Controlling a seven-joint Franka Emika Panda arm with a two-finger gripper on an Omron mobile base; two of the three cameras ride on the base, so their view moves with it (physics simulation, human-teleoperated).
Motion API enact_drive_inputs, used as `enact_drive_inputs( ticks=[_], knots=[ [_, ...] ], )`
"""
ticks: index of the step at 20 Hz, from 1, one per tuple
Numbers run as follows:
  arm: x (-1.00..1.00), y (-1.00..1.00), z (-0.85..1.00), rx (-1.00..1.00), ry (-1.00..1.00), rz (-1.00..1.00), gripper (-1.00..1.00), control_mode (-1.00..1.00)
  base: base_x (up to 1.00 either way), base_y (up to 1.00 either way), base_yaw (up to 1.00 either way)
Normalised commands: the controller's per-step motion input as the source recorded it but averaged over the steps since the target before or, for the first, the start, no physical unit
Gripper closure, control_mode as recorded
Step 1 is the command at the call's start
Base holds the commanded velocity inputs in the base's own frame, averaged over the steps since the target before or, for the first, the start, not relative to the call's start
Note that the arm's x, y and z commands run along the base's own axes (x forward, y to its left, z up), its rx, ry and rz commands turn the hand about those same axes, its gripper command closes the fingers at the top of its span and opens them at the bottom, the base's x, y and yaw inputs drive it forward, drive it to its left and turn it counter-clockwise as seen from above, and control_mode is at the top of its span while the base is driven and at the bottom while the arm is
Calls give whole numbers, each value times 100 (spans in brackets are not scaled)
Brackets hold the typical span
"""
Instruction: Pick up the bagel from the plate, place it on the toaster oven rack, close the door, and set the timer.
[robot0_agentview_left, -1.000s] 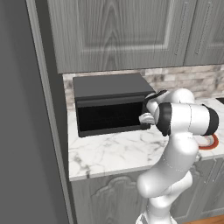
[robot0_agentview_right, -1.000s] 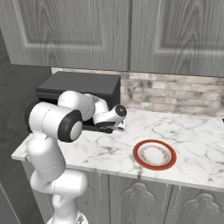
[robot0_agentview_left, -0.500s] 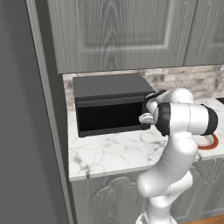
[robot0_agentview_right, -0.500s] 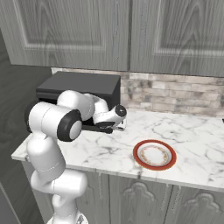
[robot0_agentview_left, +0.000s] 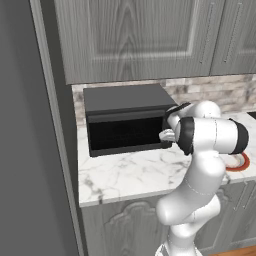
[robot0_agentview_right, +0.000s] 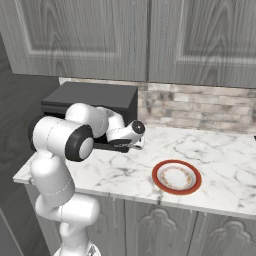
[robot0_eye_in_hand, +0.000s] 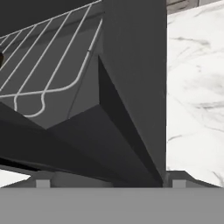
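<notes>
- The gripper (robot0_agentview_left: 166, 135) hangs at the near right corner of the black boxy toaster oven (robot0_agentview_left: 125, 102). In the hand view its two tips stand wide apart and clamp nothing, so the pincer is open.
- The round white plate with the red-orange rim (robot0_agentview_right: 176, 191) lies on the marble counter (robot0_agentview_right: 235, 165), well to the right of the oven, and carries nothing.
- The small dark reddish-brown bagel may be the brown sliver at the left edge of the hand view, on the silvery wire toaster oven rack (robot0_eye_in_hand: 52, 57). Too little of it shows to be sure.
- The flat black door with the dark glass window (robot0_eye_in_hand: 83, 140) sits just below the rack's front loop, close under the gripper. It looks tilted rather than shut flat, but how far open it is I cannot tell.
- Handling, as a judgement:
  - The door is a stiff, fairly light panel that should swing on a hinge along its bottom edge.
  - The glass is smooth and offers poor hold.
  - The free top edge or a corner is the better place to push, with no need to grip.
- The door's long axis runs left to right across the oven front, and its free edge points towards the robot.
</notes>
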Motion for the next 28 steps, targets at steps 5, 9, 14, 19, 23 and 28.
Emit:
enact_drive_inputs(
  ticks=[5,9,14,19,23,28],
  knots=[
    [30,-60,0,14,0,7,100,-100,0,0,0],
    [31,-69,0,22,0,11,100,-100,0,0,0],
    [32,-68,0,23,0,9,100,-100,0,0,0],
    [30,-70,0,21,0,7,100,-100,0,0,0],
    [24,-72,0,20,1,6,100,-100,0,0,0],
    [16,-75,-1,18,3,6,100,-100,0,0,0]
  ],
)
